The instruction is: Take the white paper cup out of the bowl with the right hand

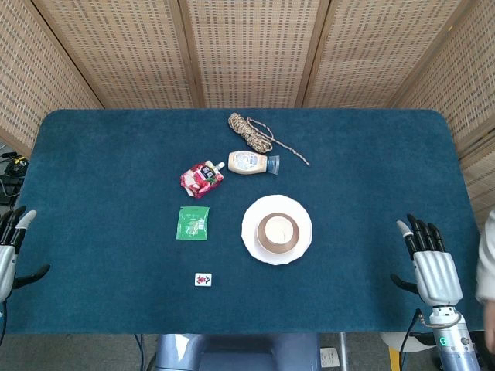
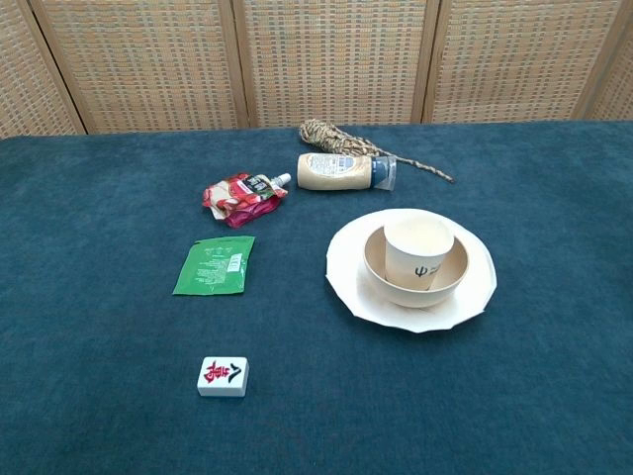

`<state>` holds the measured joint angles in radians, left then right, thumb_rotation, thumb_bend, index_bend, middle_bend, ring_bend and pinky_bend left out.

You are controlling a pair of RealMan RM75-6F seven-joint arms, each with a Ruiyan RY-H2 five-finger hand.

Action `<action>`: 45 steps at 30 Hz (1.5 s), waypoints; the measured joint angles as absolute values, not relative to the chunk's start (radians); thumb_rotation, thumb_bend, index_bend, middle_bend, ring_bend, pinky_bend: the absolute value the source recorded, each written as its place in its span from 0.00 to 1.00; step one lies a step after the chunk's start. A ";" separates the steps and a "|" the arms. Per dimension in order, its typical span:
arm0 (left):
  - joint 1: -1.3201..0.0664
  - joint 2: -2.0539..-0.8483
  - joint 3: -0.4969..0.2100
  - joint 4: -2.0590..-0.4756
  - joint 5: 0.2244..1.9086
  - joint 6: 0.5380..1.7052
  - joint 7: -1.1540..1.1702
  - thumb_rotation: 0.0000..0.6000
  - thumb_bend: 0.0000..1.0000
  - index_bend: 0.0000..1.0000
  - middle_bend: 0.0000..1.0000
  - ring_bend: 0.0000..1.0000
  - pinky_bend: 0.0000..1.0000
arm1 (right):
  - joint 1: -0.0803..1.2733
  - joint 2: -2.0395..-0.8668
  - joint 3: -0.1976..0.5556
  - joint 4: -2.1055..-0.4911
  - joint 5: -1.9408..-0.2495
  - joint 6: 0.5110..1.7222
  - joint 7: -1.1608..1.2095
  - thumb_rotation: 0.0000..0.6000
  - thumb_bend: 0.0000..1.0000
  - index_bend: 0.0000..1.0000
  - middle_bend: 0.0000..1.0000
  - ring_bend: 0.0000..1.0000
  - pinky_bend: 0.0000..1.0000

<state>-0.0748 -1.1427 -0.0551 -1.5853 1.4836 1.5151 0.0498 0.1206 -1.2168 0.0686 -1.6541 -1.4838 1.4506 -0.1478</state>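
Observation:
A white paper cup [image 2: 419, 251] stands upright inside a beige bowl [image 2: 384, 277], and the bowl sits on a white plate [image 2: 345, 271] right of the table's middle. From above the cup [image 1: 278, 229] shows within the bowl [image 1: 264, 234] on the plate [image 1: 251, 231]. My right hand [image 1: 429, 259] hovers open near the table's front right edge, fingers spread, well to the right of the plate. My left hand [image 1: 9, 246] is at the far left edge, open, partly cut off by the frame. Neither hand appears in the chest view.
Behind the plate lie a squeeze bottle [image 1: 252, 162] on its side and a coil of rope [image 1: 252, 131]. Left of the plate are a red pouch [image 1: 201, 178], a green sachet [image 1: 192, 223] and a small white tile [image 1: 203, 279]. Wicker screens stand behind the table.

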 measured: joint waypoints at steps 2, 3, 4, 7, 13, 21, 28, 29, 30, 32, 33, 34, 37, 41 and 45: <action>-0.075 -1.144 -0.055 -1.585 1.483 1.513 0.052 1.00 0.03 0.00 0.00 0.00 0.00 | 0.120 -1.216 0.069 -1.655 -1.484 1.451 -0.147 1.00 0.15 0.00 0.00 0.00 0.00; -0.076 -1.144 -0.055 -1.585 1.483 1.512 0.053 1.00 0.03 0.00 0.00 0.00 0.00 | 0.121 -1.215 0.069 -1.655 -1.484 1.451 -0.147 1.00 0.15 0.00 0.00 0.00 0.00; -0.076 -1.144 -0.054 -1.585 1.483 1.511 0.053 1.00 0.03 0.00 0.00 0.00 0.00 | 0.121 -1.215 0.069 -1.655 -1.484 1.450 -0.147 1.00 0.15 0.00 0.00 0.00 0.00; -0.076 -1.144 -0.055 -1.585 1.482 1.512 0.051 1.00 0.03 0.00 0.00 0.00 0.00 | 0.122 -1.216 0.069 -1.655 -1.484 1.448 -0.147 1.00 0.15 0.00 0.00 0.00 0.00; -0.075 -1.141 -0.059 -1.584 1.478 1.515 0.038 1.00 0.03 0.00 0.00 0.00 0.00 | 0.128 -1.222 0.070 -1.659 -1.506 1.455 -0.143 1.00 0.15 0.00 0.00 0.00 0.00; -0.075 -1.135 -0.064 -1.580 1.472 1.512 0.014 1.00 0.04 0.00 0.00 0.00 0.00 | 0.183 -1.218 0.088 -1.743 -1.506 1.384 -0.187 1.00 0.15 0.07 0.00 0.00 0.00; -0.075 -1.131 -0.058 -1.585 1.487 1.514 0.003 1.00 0.04 0.00 0.00 0.00 0.00 | 0.302 -1.236 0.132 -1.869 -1.431 1.218 -0.325 1.00 0.20 0.16 0.00 0.00 0.00; -0.075 -1.130 -0.057 -1.585 1.489 1.515 0.000 1.00 0.04 0.00 0.00 0.00 0.00 | 0.321 -1.246 0.141 -1.878 -1.411 1.196 -0.351 1.00 0.21 0.16 0.00 0.00 0.00; -0.074 -1.130 -0.056 -1.585 1.490 1.515 -0.002 1.00 0.04 0.00 0.00 0.00 0.00 | 0.340 -1.258 0.149 -1.885 -1.389 1.177 -0.379 1.00 0.22 0.16 0.00 0.00 0.00; -0.074 -1.128 -0.056 -1.585 1.490 1.514 -0.008 1.00 0.04 0.00 0.00 0.00 0.00 | 0.381 -1.291 0.169 -1.897 -1.330 1.141 -0.443 1.00 0.23 0.16 0.00 0.00 0.00; -0.075 -1.127 -0.056 -1.585 1.490 1.514 -0.012 1.00 0.04 0.00 0.00 0.00 0.00 | 0.404 -1.312 0.180 -1.901 -1.292 1.126 -0.479 1.00 0.24 0.16 0.00 0.00 0.00; -0.075 -1.126 -0.056 -1.584 1.488 1.512 -0.016 1.00 0.04 0.00 0.00 0.00 0.00 | 0.422 -1.329 0.188 -1.903 -1.263 1.115 -0.505 1.00 0.24 0.16 0.00 0.00 0.00; -0.076 -1.124 -0.057 -1.581 1.485 1.508 -0.026 1.00 0.04 0.00 0.00 0.00 0.00 | 0.480 -1.388 0.215 -1.900 -1.165 1.089 -0.587 1.00 0.26 0.16 0.00 0.00 0.00; -0.078 -1.121 -0.058 -1.578 1.483 1.503 -0.037 1.00 0.04 0.00 0.00 0.00 0.00 | 0.554 -1.459 0.244 -1.880 -1.045 1.070 -0.673 1.00 0.30 0.16 0.00 0.00 0.00; -0.080 -1.121 -0.058 -1.574 1.480 1.496 -0.045 1.00 0.03 0.00 0.00 0.00 0.00 | 0.622 -1.517 0.262 -1.846 -0.933 1.067 -0.750 1.00 0.30 0.18 0.00 0.00 0.00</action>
